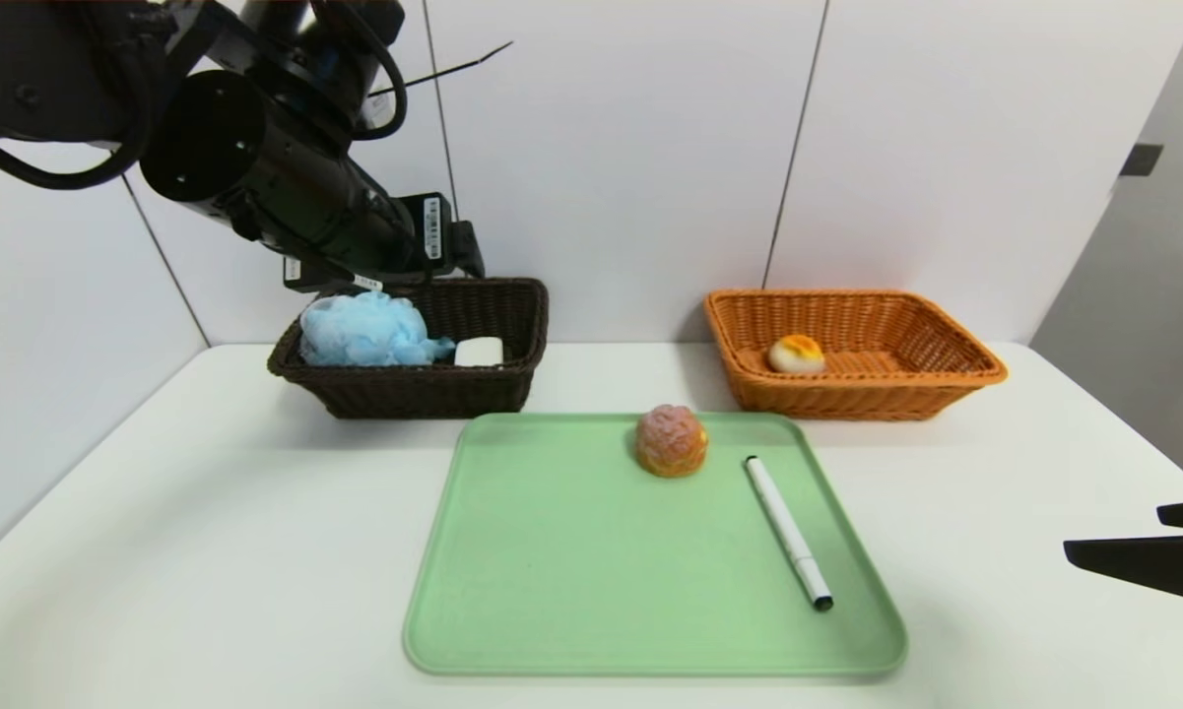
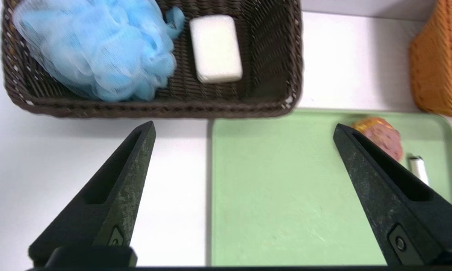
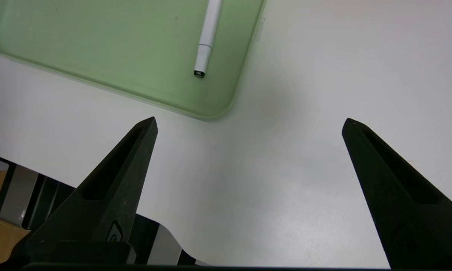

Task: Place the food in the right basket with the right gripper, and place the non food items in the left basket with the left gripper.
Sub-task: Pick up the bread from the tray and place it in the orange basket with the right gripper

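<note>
The blue bath pouf and the white soap bar lie in the dark brown left basket. My left gripper hangs open and empty above that basket's front edge; in the head view the arm hides it. In the orange-tan right basket sits the orange-topped bun. The cream puff and the white marker pen rest on the tray. My right gripper is open and empty, raised at the table's right.
A green tray lies at the middle of the white table, in front of both baskets. A white wall stands right behind the baskets. The table's front edge is near my right gripper.
</note>
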